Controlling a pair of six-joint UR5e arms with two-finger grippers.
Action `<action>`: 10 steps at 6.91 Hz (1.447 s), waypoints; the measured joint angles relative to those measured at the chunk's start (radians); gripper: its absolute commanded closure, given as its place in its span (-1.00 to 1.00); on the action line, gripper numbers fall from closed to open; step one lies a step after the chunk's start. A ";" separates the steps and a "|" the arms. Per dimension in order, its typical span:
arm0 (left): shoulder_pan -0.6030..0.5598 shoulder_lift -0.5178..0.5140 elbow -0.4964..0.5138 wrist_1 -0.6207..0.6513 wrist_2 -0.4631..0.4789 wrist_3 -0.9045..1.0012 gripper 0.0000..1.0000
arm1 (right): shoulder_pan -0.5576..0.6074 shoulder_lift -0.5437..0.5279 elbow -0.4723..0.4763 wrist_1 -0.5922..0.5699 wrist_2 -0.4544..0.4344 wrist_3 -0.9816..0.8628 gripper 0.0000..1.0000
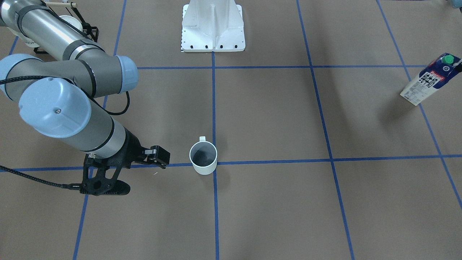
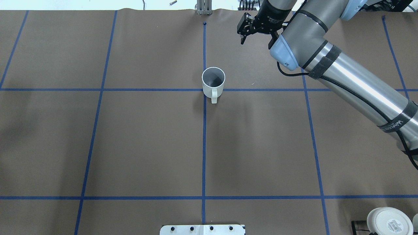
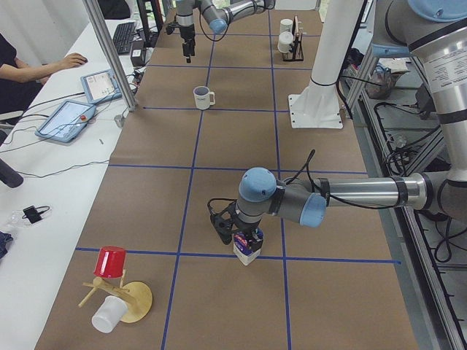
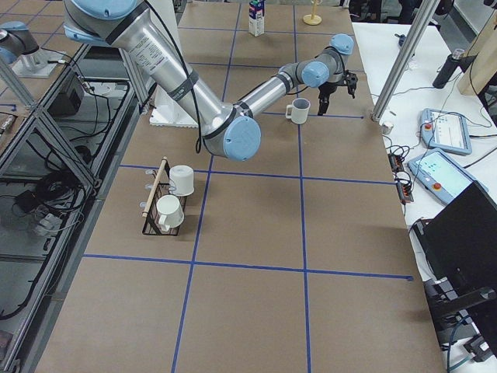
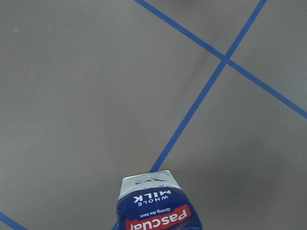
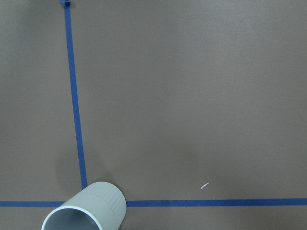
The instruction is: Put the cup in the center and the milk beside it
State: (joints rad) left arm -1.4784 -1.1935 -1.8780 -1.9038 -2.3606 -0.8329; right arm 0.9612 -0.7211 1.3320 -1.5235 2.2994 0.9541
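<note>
The cup, a plain white mug with a dark inside, stands upright on the crossing of two blue tape lines; it also shows in the overhead view and at the bottom of the right wrist view. My right gripper hangs open and empty a short way beside the cup, apart from it. The milk, a blue and white carton with a green cap, is at the table's far end on my left. My left gripper is open above its top. The left wrist view shows the milk over a tape line.
The white robot base stands at mid table edge. A rack with white cups sits on my right. A wooden stand with a red cup is at the left end. An operator and tablets are beyond the table.
</note>
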 measured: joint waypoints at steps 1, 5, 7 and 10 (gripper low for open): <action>0.014 0.001 0.003 0.000 -0.001 0.000 -0.96 | 0.000 -0.003 0.001 0.000 0.000 0.000 -1.00; 0.054 0.007 0.019 0.001 -0.002 0.003 -0.96 | -0.001 -0.007 0.003 0.000 0.000 0.001 -1.00; 0.071 0.008 0.027 -0.001 -0.002 0.003 -0.96 | -0.001 -0.009 0.003 0.001 0.000 0.001 -1.00; 0.094 0.010 0.028 -0.001 -0.007 0.002 -0.96 | -0.002 -0.014 0.004 0.002 -0.003 0.001 -1.00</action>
State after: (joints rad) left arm -1.3844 -1.1840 -1.8501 -1.9049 -2.3671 -0.8307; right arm 0.9593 -0.7353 1.3362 -1.5217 2.2965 0.9556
